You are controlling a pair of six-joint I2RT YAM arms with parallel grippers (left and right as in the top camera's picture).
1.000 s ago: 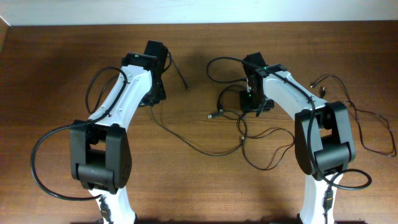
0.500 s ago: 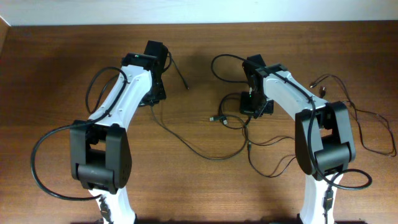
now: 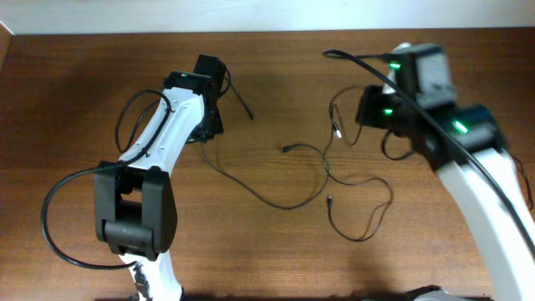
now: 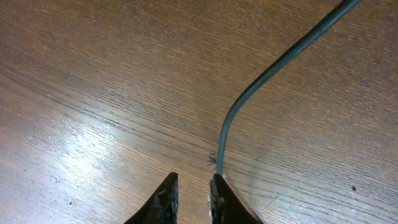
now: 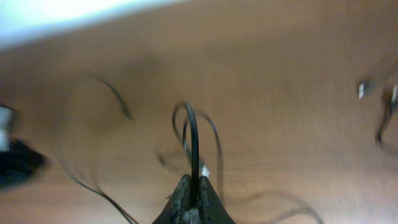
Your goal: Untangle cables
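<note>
On the left, the left tool (image 4: pixel 193 178) is held still a little above the counter (image 3: pixel 84 84) with its jaws nearly together. One of the cables (image 4: pixel 225 124) runs right up to the tip of one finger, probably to anchor that end while the other side is drawn away, though I cannot tell whether it is truly pinched. From there the thin black cords trail across the middle of the counter in loose, open curves that cross in a few spots, with small plug ends (image 3: pixel 338 131) lying free. No tight knot shows. On the right, the right tool (image 5: pixel 193 186) is clenched on a looped strand and held high above the counter, apparently to let the tangle hang apart
</note>
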